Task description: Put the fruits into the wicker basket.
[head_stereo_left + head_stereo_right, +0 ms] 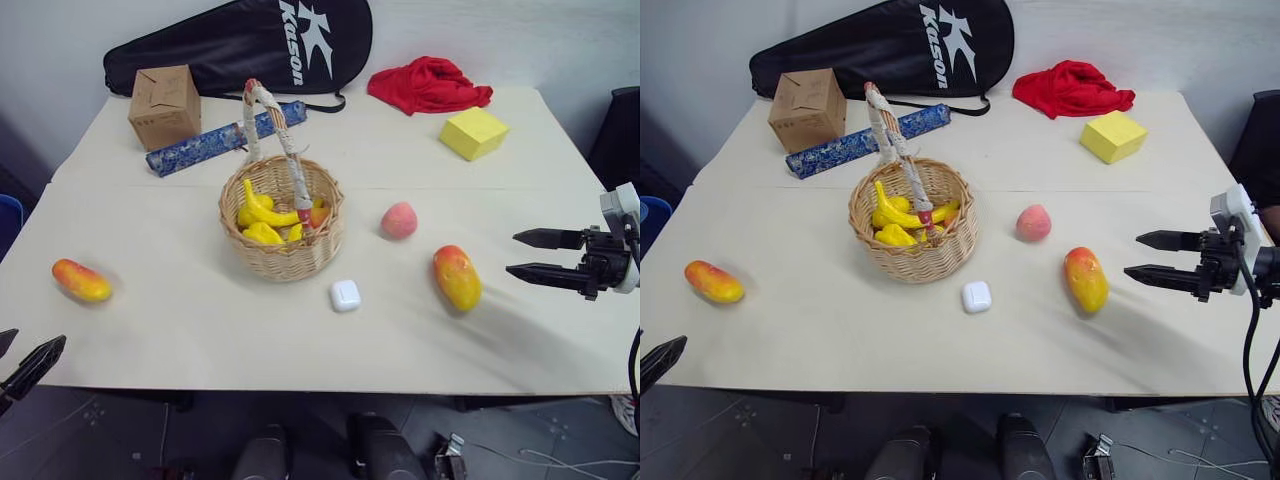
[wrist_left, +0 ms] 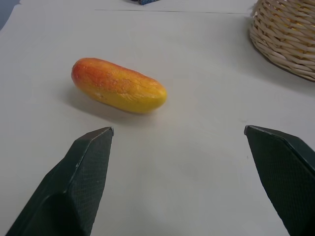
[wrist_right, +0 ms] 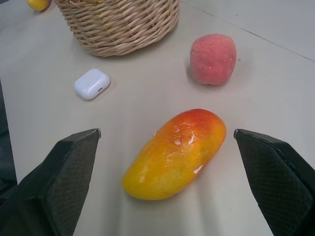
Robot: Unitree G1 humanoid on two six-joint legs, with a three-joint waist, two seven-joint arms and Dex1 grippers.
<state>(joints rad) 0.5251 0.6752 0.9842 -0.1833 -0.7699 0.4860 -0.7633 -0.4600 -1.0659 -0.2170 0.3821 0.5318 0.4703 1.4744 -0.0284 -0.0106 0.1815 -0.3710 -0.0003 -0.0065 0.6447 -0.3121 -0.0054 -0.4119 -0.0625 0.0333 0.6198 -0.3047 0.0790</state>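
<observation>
I have both arms out wide, fingers released: my right gripper (image 1: 528, 255) lines up on the mango (image 1: 457, 277) near the desk's right edge, my left gripper (image 2: 177, 172) faces the other mango (image 1: 82, 280); bananas (image 1: 262, 215) already sit in the basket (image 1: 283, 255), the peach (image 1: 399, 220) beside it

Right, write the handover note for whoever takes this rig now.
Left hand: open, empty, facing the left mango.
Right hand: open, empty, beside the right mango.
Wicker basket: mid-table, bananas already inside.
Peach: on the table between the basket and the right mango.
Done: bananas in.
Left: both mangoes and the peach. Leave the white case and the yellow block.
</observation>
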